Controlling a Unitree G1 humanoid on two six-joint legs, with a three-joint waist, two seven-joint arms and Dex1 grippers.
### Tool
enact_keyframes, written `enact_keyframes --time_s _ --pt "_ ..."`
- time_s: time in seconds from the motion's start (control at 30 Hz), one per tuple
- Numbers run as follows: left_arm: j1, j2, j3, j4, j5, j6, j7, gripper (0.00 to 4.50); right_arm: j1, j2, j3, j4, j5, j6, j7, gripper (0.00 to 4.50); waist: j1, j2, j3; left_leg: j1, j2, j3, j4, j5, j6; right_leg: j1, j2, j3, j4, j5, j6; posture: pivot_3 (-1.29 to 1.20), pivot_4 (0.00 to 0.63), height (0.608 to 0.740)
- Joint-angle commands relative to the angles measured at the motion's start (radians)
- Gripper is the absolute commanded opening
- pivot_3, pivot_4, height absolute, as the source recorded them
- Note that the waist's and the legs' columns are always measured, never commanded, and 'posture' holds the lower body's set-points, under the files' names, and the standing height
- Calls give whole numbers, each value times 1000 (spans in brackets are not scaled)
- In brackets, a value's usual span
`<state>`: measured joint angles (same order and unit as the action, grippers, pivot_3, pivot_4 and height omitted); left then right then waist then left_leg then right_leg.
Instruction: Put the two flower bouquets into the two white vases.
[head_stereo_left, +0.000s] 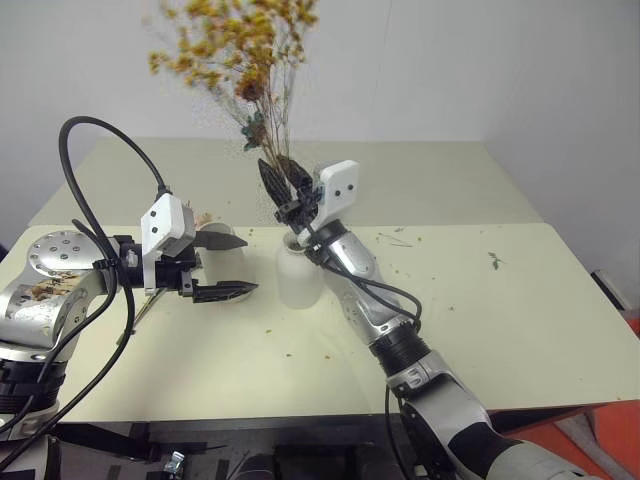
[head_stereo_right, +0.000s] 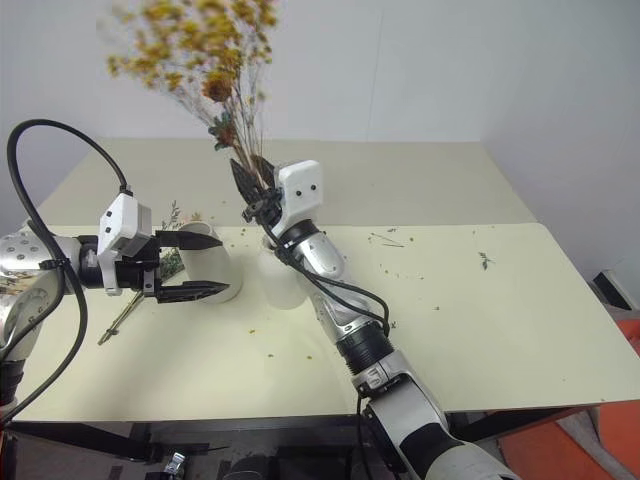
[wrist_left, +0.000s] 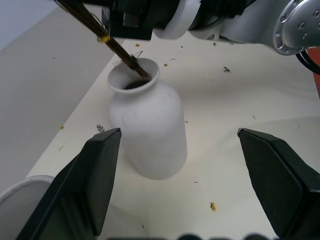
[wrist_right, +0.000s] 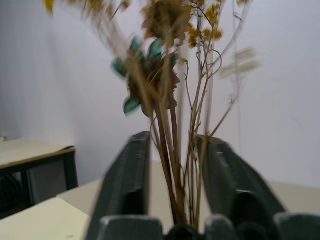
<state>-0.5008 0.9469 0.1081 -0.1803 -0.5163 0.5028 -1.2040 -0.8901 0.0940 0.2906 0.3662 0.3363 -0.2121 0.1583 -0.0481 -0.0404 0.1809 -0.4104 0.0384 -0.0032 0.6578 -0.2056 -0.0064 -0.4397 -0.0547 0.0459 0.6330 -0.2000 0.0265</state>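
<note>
I see the yellow-orange bouquet (head_stereo_left: 240, 50) at the upper left of the frame, ochre heads on thin brown stems, with a few teal-green leaves (wrist_right: 142, 75) lower down. The bottle vase (wrist_left: 150, 125) is matte white, dark inside its mouth. At centre left, the cylinder vase (head_stereo_right: 212, 262) is the same plain white. My right gripper (head_stereo_left: 288, 185) has black fingers under a white housing. The table (head_stereo_left: 520, 300) is pale cream-yellow, speckled with small dark and orange crumbs.

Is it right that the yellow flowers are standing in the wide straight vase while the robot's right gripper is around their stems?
Not quite. The yellow flowers stand in the narrow-necked bottle vase, as the left wrist view shows. The wide straight vase sits beside it. The right gripper is indeed around the stems.
</note>
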Motion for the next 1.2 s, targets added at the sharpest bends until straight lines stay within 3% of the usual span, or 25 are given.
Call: enact_keyframes --time_s 0.03,0.17,0.43,0.73,0.97,1.2 --pt "-26 3 18 -5 -10 -9 1 4050 -11 146 5 -80 -1 6 9 3207 0 0 0 0 0 0 0 0 0 0 0 0 0 0 0 0 150 740" --pt "-32 0 14 1 -7 -11 -1 4050 12 127 9 -109 -3 24 8 4465 1 0 0 0 0 0 0 0 0 0 0 0 0 0 0 0 150 740" --pt "-40 -2 9 8 -4 -12 -4 4050 79 77 1 -192 -6 74 -1 4465 1 0 0 0 0 0 0 0 0 0 0 0 0 0 0 0 150 740" --pt "-45 -2 2 19 0 -16 -10 4050 297 -103 -13 -525 10 306 86 4465 5 0 0 0 0 0 0 0 0 0 0 0 0 -1 1 0 150 740" --pt "-73 -13 -18 39 9 -22 -17 4050 291 -161 -38 -576 -11 421 134 4465 2 0 0 0 1 0 0 0 0 0 1 0 0 -2 2 0 150 740" --pt "-72 -8 -16 36 9 -23 -24 4050 266 -312 -10 -645 7 658 280 4465 6 0 0 0 0 0 0 0 0 0 1 0 0 -2 2 0 150 740"
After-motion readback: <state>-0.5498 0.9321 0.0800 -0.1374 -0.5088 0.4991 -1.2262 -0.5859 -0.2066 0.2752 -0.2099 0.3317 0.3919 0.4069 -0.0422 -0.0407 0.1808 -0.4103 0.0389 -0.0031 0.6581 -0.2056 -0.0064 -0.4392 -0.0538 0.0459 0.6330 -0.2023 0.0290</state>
